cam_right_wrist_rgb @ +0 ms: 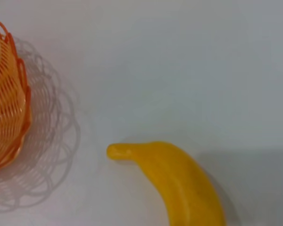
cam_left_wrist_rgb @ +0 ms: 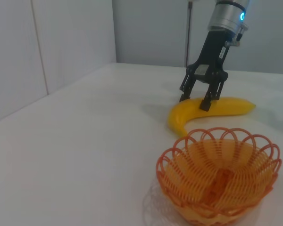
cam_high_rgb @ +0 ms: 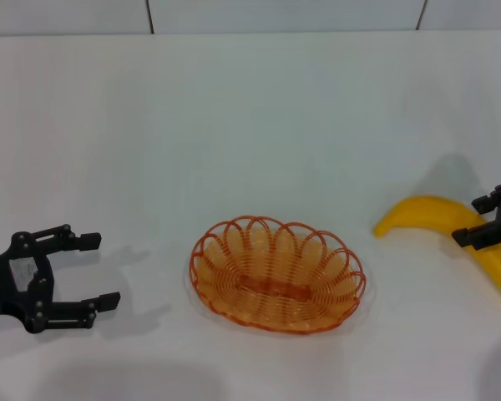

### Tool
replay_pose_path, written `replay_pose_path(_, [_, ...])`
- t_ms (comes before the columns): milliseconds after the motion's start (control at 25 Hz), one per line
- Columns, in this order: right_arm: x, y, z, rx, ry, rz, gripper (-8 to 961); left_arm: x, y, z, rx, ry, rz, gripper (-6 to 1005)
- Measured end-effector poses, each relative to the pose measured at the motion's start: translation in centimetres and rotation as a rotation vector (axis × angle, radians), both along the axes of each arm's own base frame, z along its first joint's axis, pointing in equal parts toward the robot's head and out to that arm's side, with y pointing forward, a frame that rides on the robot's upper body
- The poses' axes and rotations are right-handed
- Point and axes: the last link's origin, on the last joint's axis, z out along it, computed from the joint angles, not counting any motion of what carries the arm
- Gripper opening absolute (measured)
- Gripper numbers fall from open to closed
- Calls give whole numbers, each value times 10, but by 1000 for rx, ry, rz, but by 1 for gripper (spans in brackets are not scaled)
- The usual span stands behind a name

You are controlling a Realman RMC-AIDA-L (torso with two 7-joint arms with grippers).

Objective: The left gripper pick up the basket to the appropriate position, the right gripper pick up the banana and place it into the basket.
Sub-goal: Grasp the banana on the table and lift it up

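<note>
The orange wire basket (cam_high_rgb: 277,276) sits on the white table, in the middle near the front. My left gripper (cam_high_rgb: 100,271) is open and empty, to the left of the basket. The yellow banana (cam_high_rgb: 426,213) lies on the table to the right of the basket. My right gripper (cam_high_rgb: 472,220) is open and low over the banana's middle, with a finger on each side. The left wrist view shows the right gripper (cam_left_wrist_rgb: 195,101) astride the banana (cam_left_wrist_rgb: 226,107), behind the basket (cam_left_wrist_rgb: 219,176). The right wrist view shows the banana (cam_right_wrist_rgb: 179,183) and the basket's rim (cam_right_wrist_rgb: 12,103).
The white table (cam_high_rgb: 250,125) runs back to a pale tiled wall (cam_high_rgb: 284,15). Nothing else stands on it. In the left wrist view a wall (cam_left_wrist_rgb: 52,47) lies along the far side of the table.
</note>
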Motion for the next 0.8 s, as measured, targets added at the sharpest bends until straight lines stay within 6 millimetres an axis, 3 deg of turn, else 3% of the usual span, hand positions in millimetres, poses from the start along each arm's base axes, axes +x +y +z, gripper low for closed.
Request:
replay_pose_path(520, [-2,-3,-2,-19,12,-6,491,-2,-2,0,1,-1,6,877])
replay_pose_path(800, [-20,2,17,37,57,43,494,-2,-3,0,3,-1,10,877])
